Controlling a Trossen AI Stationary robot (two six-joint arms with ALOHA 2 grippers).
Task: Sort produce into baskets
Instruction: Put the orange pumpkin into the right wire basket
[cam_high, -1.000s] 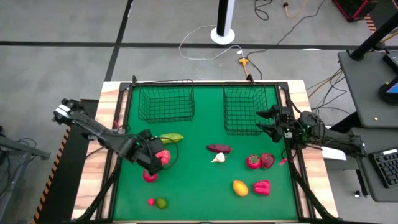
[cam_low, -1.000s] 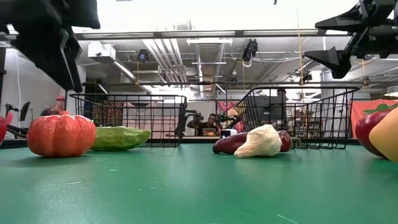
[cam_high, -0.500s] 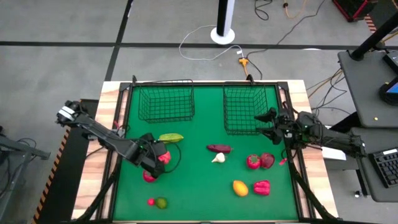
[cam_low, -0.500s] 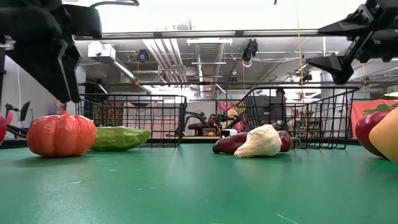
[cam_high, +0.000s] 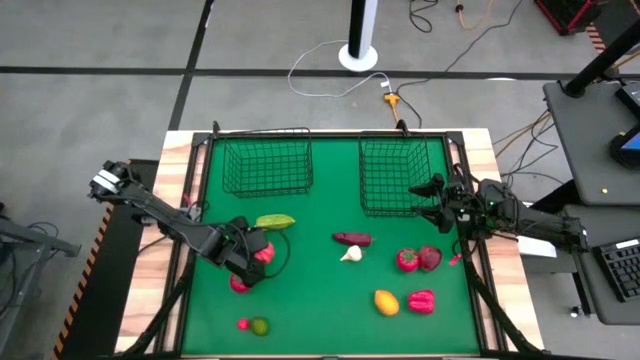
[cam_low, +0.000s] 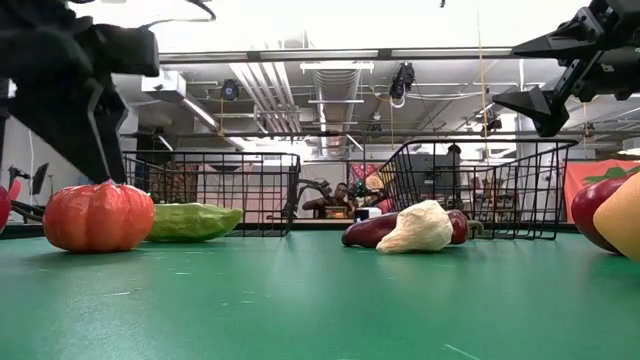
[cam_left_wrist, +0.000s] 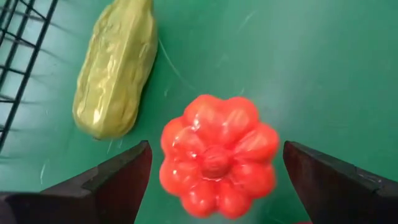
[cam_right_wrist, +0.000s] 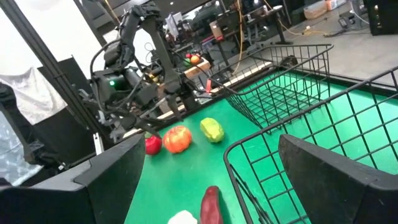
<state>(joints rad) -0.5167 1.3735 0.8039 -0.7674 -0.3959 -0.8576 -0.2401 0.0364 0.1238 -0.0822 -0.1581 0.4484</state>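
Both arms are dark, near black, built of slim jointed links that thicken at the joints. The left arm carries a small white block at its outer end by the bench edge, and thin black cable loops off its wrist. Its left gripper (cam_left_wrist: 211, 165) has two flat, matte black fingers (cam_left_wrist: 115, 177) with squared, wedge-like tips. The right gripper (cam_high: 432, 202) is the same black two-finger design (angular and pointed in profile), with a bulky wrist housing behind it

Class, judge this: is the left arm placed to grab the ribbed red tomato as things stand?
Probably yes. The left gripper hangs over the ribbed red tomato, jaws open either side; nothing lies between them.
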